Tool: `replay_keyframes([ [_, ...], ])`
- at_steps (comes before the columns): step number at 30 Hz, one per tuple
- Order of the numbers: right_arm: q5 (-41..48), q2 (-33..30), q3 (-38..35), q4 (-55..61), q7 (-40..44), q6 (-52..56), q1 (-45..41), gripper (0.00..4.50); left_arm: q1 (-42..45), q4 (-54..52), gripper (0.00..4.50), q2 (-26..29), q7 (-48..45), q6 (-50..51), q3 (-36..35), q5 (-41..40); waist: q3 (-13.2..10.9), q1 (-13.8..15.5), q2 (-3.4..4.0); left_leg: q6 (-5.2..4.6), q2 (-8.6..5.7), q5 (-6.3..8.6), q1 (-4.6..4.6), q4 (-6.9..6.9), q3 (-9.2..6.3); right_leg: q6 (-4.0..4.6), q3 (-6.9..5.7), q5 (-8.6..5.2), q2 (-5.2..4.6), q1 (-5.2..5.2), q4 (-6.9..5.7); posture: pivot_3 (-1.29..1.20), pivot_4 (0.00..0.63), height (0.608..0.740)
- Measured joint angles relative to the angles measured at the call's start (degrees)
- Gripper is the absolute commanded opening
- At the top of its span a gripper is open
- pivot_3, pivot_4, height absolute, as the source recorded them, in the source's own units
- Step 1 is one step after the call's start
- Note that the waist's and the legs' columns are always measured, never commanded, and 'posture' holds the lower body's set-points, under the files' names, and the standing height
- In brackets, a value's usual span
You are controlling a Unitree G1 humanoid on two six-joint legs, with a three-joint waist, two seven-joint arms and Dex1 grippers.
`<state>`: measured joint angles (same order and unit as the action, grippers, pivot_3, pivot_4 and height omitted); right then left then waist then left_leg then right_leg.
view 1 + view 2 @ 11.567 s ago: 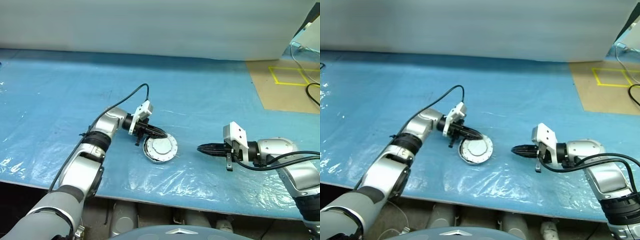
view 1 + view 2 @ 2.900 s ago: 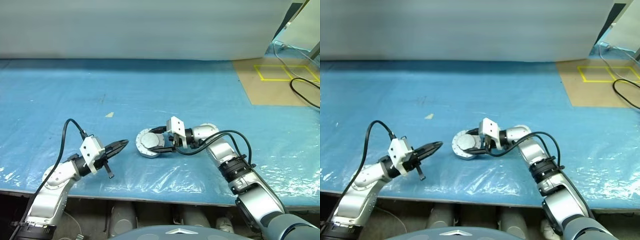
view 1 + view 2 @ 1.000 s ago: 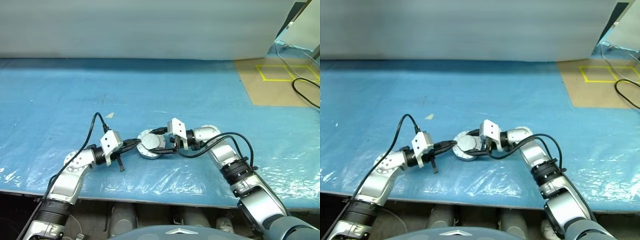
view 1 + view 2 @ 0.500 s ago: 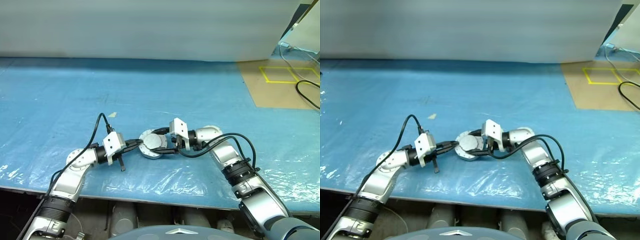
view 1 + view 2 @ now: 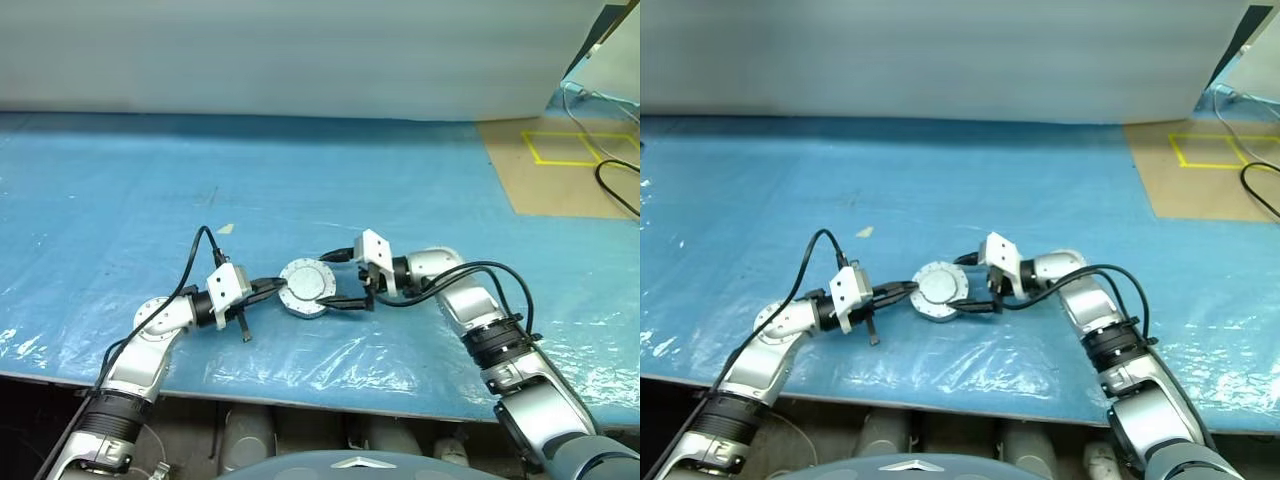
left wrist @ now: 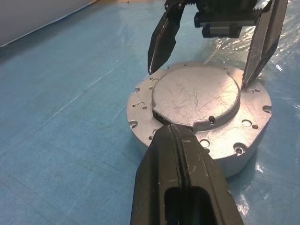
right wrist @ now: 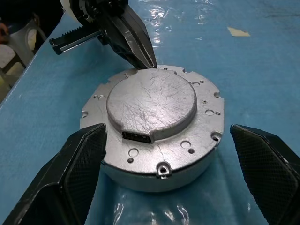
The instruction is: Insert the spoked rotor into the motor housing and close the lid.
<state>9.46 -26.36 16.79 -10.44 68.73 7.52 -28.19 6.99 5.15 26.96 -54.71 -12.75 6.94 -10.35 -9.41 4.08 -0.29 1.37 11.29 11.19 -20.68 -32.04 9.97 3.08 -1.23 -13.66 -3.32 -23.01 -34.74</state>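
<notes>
Between the clenched left claw [image 6: 177,140] and spread right claw [image 7: 166,183] sits the lidded motor housing on blue sheeting [image 5: 120,180].

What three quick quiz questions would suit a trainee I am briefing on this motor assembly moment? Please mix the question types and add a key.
1. True or false: the lid sits on the motor housing.
2. Which gripper has its fingers spread to either side of the housing? A) left gripper B) right gripper
3. Fill in: the shut fingertips of the left gripper rest at the lid's ____.

Key
1. True; the housing is capped by a scratched silver disc.
2. B; its fingers stand apart from the housing wall.
3. Edge; they meet the rim of the raised centre.
</notes>
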Motion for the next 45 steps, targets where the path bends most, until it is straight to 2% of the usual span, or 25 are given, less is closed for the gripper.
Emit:
replay_keyframes([
  [8,7.1,-3.3,-7.2,9.8,-1.9,12.3,0.3,4.46,1.0,0.9,0.0,-0.3,-0.1,-0.5,0.2,0.0,0.0,0.0,0.0,0.03,0.01,-0.02,-0.24,-0.03,0.01,-0.01,-0.05,0.0,0.02,-0.2,-0.01,0.0,0.15,0.74],
  [14,21.0,-3.0,-13.7,10.8,-7.3,40.9,2.3,4.46,1.0,1.0,0.0,-0.3,-0.1,-0.6,0.2,0.0,0.0,0.0,0.0,0.09,0.02,-0.06,-0.22,-0.07,0.0,0.0,-0.06,0.0,0.02,-0.18,-0.03,0.0,0.15,0.74],
  [17,25.5,-2.6,-16.1,9.4,-9.9,51.7,2.8,4.46,0.9,1.0,0.0,-0.3,-0.1,-0.6,0.3,0.0,0.0,0.1,0.0,0.13,0.02,-0.07,-0.21,-0.07,0.0,0.0,-0.07,0.0,0.02,-0.17,-0.04,0.0,0.15,0.74],
  [20,27.2,-1.7,-15.9,9.3,-11.7,57.6,4.4,4.46,0.8,1.0,0.0,-0.1,-0.1,-0.5,0.2,0.0,0.0,0.1,0.01,0.14,0.03,-0.08,-0.22,-0.07,0.02,0.0,-0.07,0.0,0.02,-0.18,-0.03,0.0,0.15,0.74],
  [31,28.0,3.1,-15.1,5.4,-16.5,63.1,2.5,4.46,0.3,0.7,0.0,0.1,0.0,-0.5,0.2,-0.1,0.0,0.1,0.01,0.18,0.04,-0.09,-0.21,-0.09,0.04,0.0,-0.08,0.0,0.02,-0.18,-0.08,0.0,0.15,0.74],
  [45,28.0,8.7,-14.9,3.0,-18.4,59.1,2.0,4.46,0.0,0.6,0.0,0.1,0.3,-0.5,0.1,-0.1,0.0,0.0,0.02,0.19,0.04,-0.1,-0.19,-0.12,0.04,0.0,-0.08,0.01,0.02,-0.18,-0.13,0.0,0.15,0.74],
])
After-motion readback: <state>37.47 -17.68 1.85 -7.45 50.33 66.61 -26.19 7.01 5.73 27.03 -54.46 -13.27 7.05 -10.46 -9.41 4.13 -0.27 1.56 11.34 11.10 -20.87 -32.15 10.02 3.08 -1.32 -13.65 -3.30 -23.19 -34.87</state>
